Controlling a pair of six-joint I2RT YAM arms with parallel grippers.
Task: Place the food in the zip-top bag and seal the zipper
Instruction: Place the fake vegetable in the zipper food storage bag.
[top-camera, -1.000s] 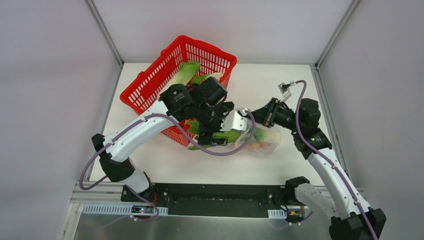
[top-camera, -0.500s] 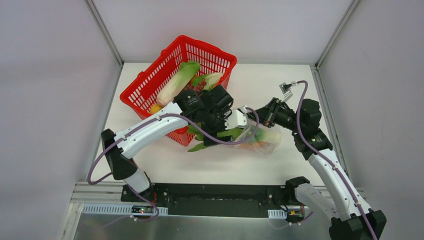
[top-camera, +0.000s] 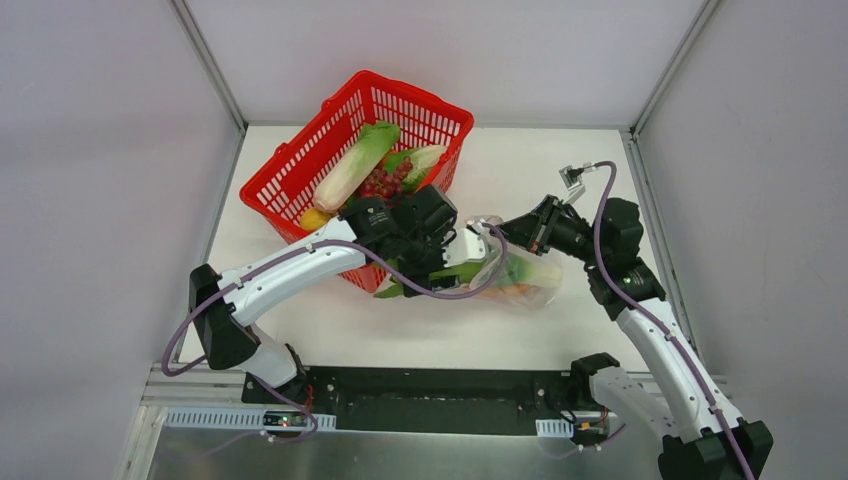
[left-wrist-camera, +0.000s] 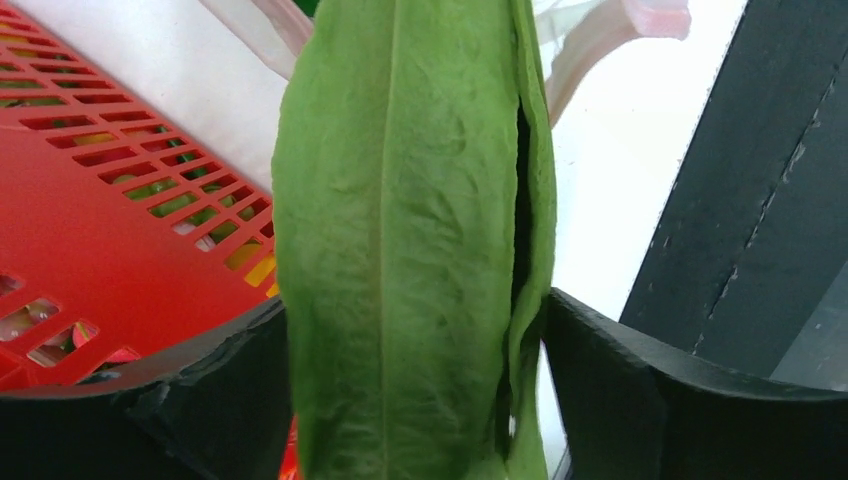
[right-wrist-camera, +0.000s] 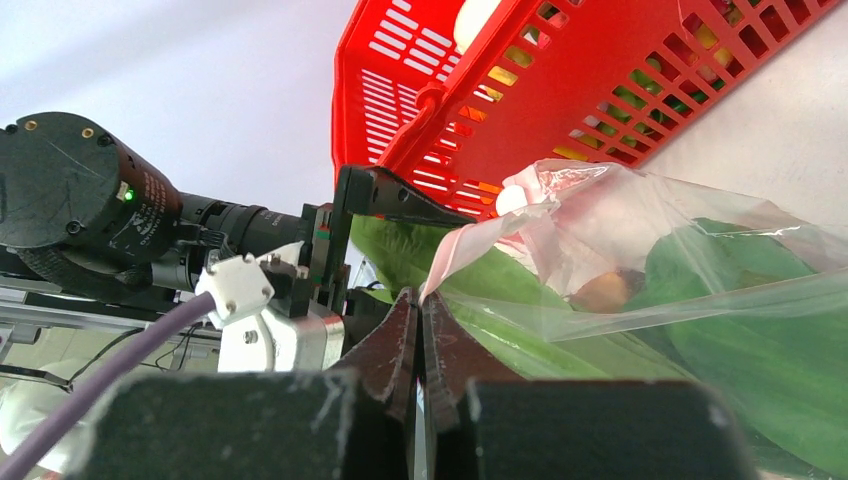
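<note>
My left gripper (top-camera: 445, 275) is closing on the green leaves (left-wrist-camera: 400, 250), with its fingers on both sides of them. The leaves' tail (top-camera: 392, 290) sticks up off the table and their front end points at the mouth of the zip-top bag (top-camera: 528, 285). The bag lies right of the basket with green and orange food inside (right-wrist-camera: 700, 330). My right gripper (right-wrist-camera: 420, 300) is shut on the pink zipper strip (right-wrist-camera: 470, 245) and holds the mouth edge up; it shows in the top view (top-camera: 505, 232). Bok choy (top-camera: 355, 165) and a lemon (top-camera: 315, 216) lie in the basket.
The red mesh basket (top-camera: 300, 165) stands at the back left, touching my left arm; it also holds dark red grapes (top-camera: 385, 182). Its wall is close on the left in the left wrist view (left-wrist-camera: 100, 220). Enclosure walls ring the table.
My left arm has lowered, uncovering the basket's contents, and is closing on the leaves at the bag's mouth. The right gripper has kept its hold on the zipper.
</note>
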